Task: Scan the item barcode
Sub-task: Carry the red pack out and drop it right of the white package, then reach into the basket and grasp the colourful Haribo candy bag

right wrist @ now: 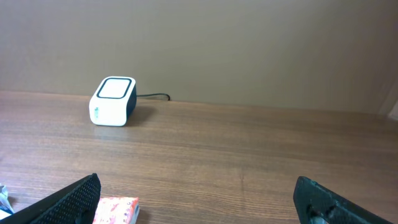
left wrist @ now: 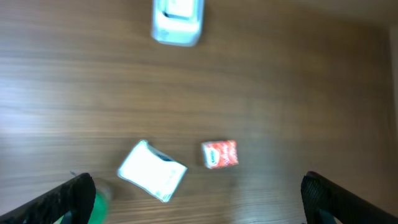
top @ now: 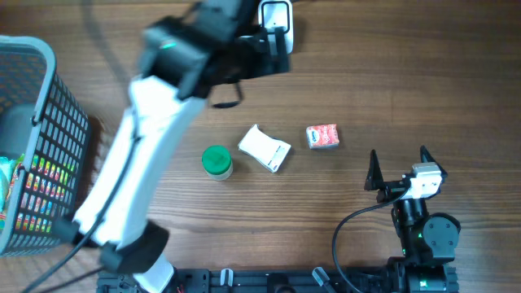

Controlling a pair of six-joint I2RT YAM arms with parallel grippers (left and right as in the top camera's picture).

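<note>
No item is in a grip, so the step in hand looks like the pick-up that comes before a scan. The left tool (left wrist: 197,194) hangs high over the counter (top: 391,89) with its jaws spread wide and nothing between them. Its arm reaches far across toward the scanner (top: 275,16), which stands at the far edge with its pale window facing up.

Three candidates lie loose in the middle of the counter, none touching another. A white packet (top: 264,149) sits askew in the middle, with a small red box (top: 322,136) to one side of it and a green-lidded jar (top: 216,161) to the other. From the left wrist, the packet and the box lie just ahead of the open fingers and the scanner is well beyond them. No barcode can be made out on any of them.

The right tool (top: 398,160) is parked near the front edge, also wide open and empty. A basket (top: 39,98) with colourful goods stands at the left edge.

The next move probably calls for lowering the left tool squarely over one item, likely the packet or the box, and closing on it. The item would then go to the scanner, turned so its code faces the window. The packet's slant means the wrist may need to rotate first.
</note>
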